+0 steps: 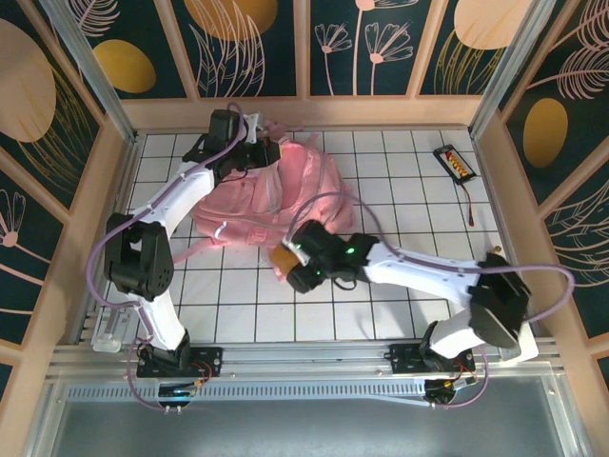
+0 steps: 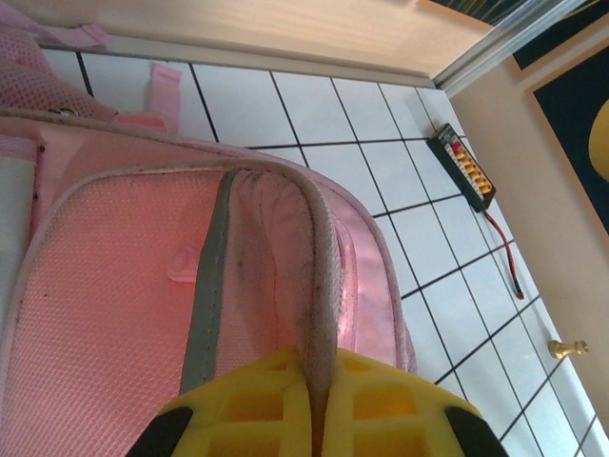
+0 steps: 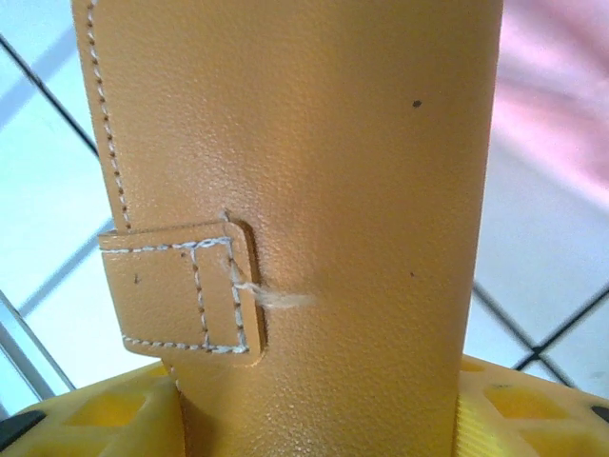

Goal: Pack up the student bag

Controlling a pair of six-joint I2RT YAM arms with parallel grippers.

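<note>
**Entry 1: left gripper (image 2: pixel 319 388).** Your yellow fingers (image 2: pixel 243 411) are closed on a raised, piped rim of the large soft pink fabric student bag (image 2: pixel 114 286). In the left wrist view the rim runs straight up out of the jaws. Just left of the jaws lie a grey strip and a pink mesh panel. Further out, ahead and to the right, are a black rectangular charger board with a red wire (image 2: pixel 461 167) and a small gold chess pawn (image 2: pixel 568 348), both well apart from the bag.

**Entry 2: right gripper (image 3: pixel 319 424).** Your jaws are clamped on a tan leather case with white stitching and a short stitched tab (image 3: pixel 333 143). The case stands up from between the yellow fingers (image 3: pixel 86 419). The right wrist view gives you the stitching and a loose thread at the tab. Behind the case to the right is a pink blur.

**Entry 3: overhead placement.** The top external view gives what the wrist views do not:
- The student bag (image 1: pixel 276 200) lies on the white gridded tabletop (image 1: pixel 400 190), between your two grippers.
- The left jaws are at its far edge.
- The right jaws hold the case (image 1: pixel 283 257) at its near edge. You cannot tell whether the case touches the fabric.
- The charger board (image 1: pixel 454 162) sits far to the right of both jaws, near the back wall.
</note>
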